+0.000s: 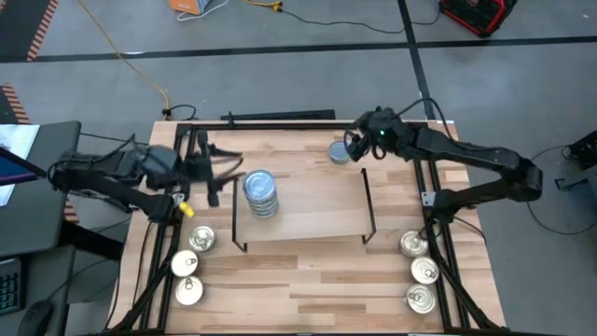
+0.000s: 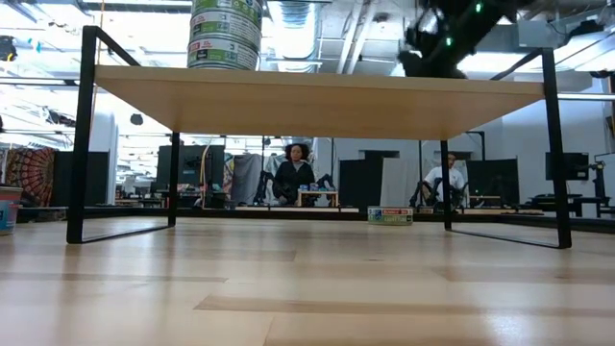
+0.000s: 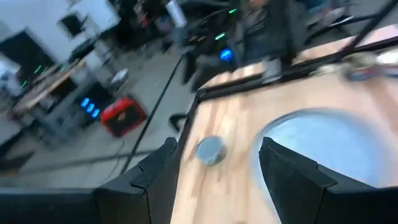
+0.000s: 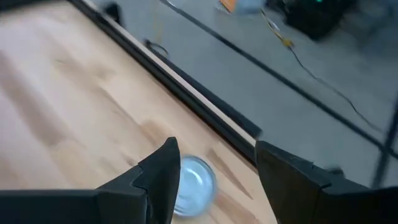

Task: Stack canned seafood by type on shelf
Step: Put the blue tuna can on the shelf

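Right gripper open well above lone blue-grey tin

Even overhead light, soft shadows. Left wrist view motion-blurred; right wrist view slightly soft. Ceiling glare behind the shelf, low view.

Tin stack on shelf, left end.

Stack of tins cut off by low view's top edge
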Robot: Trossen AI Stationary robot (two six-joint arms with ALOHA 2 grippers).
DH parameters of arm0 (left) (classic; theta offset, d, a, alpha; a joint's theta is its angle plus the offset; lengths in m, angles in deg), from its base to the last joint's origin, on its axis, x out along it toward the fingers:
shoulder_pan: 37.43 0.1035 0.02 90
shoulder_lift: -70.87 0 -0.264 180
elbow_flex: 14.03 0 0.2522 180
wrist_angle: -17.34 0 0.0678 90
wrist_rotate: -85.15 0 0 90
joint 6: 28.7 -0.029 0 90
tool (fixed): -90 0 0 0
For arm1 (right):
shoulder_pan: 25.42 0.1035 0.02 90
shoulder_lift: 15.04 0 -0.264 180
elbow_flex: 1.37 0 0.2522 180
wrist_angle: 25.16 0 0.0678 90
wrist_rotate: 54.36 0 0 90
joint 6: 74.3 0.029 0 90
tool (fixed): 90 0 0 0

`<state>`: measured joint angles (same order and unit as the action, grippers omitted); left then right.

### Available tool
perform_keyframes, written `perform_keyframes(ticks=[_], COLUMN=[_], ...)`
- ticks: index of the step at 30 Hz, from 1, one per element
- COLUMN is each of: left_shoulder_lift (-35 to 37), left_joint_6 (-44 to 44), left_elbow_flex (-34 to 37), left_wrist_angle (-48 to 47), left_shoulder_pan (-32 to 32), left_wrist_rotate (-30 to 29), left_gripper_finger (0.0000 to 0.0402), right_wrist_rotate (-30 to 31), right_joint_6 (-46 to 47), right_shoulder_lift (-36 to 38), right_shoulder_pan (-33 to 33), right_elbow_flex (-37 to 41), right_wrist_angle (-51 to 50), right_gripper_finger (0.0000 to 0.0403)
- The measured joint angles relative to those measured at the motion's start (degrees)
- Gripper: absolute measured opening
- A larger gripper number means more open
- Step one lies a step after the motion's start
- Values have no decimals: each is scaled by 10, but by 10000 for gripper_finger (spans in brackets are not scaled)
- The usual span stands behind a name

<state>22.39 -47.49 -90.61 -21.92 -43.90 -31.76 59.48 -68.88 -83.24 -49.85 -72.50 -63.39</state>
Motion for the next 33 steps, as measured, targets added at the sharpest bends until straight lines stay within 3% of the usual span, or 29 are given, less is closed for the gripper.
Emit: perform_keyframes(ticks=[5,10,13,16,21,26,29,33], left_shoulder_lift=[36,91,113,124,122,90,64,46], left_joint_6=[29,48,34,0,-66,-69,-68,-73], left_elbow_flex=[54,88,95,107,129,143,142,133], left_wrist_angle=[0,0,9,33,67,98,102,120], left_shoulder_pan=[114,119,88,51,-29,-118,-172,-236], left_wrist_rotate=[92,116,122,180,271,245,175,69], left_gripper_finger=[210,210,210,210,210,210,210,210], right_wrist_rotate=[-1,-2,-25,-57,-59,-50,36,126], right_joint_6=[2,1,-11,-14,-39,-54,-25,70], right_shoulder_lift=[10,77,116,144,142,99,72,38], right_shoulder_pan=[-50,-21,45,134,307,439,507,579], right_elbow_flex=[7,7,7,6,25,47,46,21], right_wrist_angle=[-66,-121,-121,-106,-37,55,62,-6], right_gripper_finger=[240,240,240,240,240,240,240,240])
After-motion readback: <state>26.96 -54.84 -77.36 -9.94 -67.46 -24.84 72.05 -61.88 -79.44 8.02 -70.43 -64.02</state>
